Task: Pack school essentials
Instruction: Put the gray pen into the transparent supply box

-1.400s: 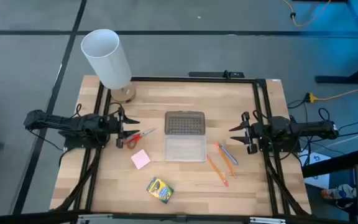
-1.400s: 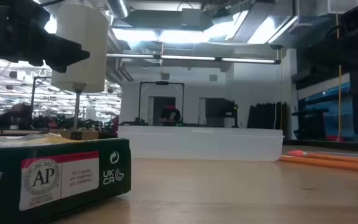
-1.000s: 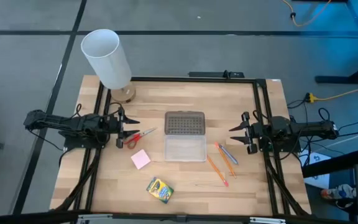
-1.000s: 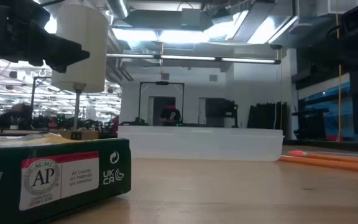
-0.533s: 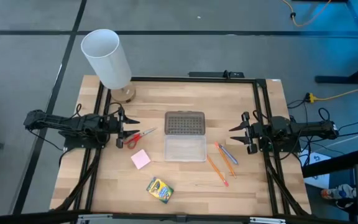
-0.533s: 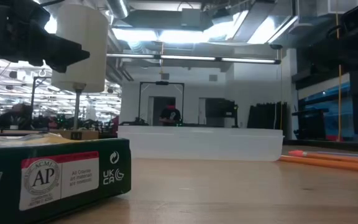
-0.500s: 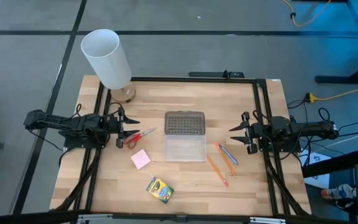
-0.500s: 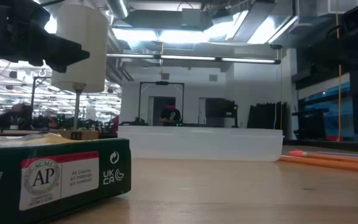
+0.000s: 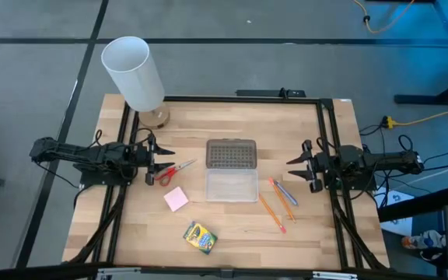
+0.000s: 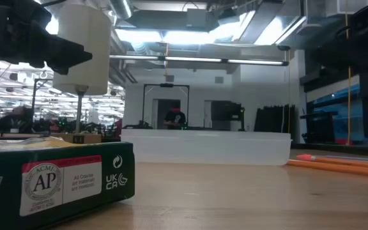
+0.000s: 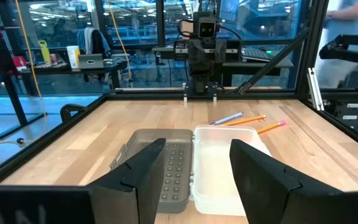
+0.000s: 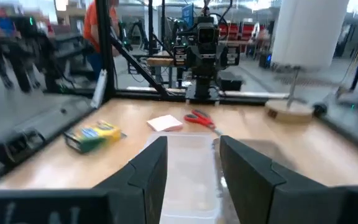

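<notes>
Wooden tabletop (image 9: 232, 225) is carrying everything we are packing, and nothing is in the case yet. Nearest the front edge, we are seeing one yellow-green crayon box (image 9: 200, 237): light, stiff card, best pinched across its short sides. Next, one pink sticky-note pad (image 9: 176, 199), soft-edged and flat, needing a low squeeze at its edges. Two orange pencils (image 9: 273, 211) and one blue-grey pen (image 9: 283, 190) are lying right of the open clear case (image 9: 232, 185); they are thin, smooth and likely to roll, so we are favouring a mid-shaft grip. One pair of red-handled scissors (image 9: 174, 170) is lying just beside the left gripper (image 9: 160, 162), whose fingers are part-open and empty. Opposite, the right gripper (image 9: 292, 170) is hovering part-open, holding nothing.
</notes>
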`<state>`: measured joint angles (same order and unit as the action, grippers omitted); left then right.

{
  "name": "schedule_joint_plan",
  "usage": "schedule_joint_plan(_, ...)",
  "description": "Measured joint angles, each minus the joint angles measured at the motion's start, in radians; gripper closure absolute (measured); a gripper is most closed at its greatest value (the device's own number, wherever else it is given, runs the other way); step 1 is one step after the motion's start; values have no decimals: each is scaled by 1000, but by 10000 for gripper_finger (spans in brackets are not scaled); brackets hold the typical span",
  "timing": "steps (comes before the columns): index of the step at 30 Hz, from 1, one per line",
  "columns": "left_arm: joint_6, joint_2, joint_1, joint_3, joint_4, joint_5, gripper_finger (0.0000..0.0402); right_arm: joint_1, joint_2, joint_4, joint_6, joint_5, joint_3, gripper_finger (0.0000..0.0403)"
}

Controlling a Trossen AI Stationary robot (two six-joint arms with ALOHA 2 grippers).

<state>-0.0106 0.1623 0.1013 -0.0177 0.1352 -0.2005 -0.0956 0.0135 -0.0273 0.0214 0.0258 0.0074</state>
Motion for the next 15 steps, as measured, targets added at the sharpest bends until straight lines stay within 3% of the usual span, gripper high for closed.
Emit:
schedule_joint_plan(5,0,0,0,0,0,0,227,0,0,-70,101,-5,0,253)
schedule_joint_plan(15,-1,0,0,0,0,0,227,0,0,-258,89,-20,0,253)
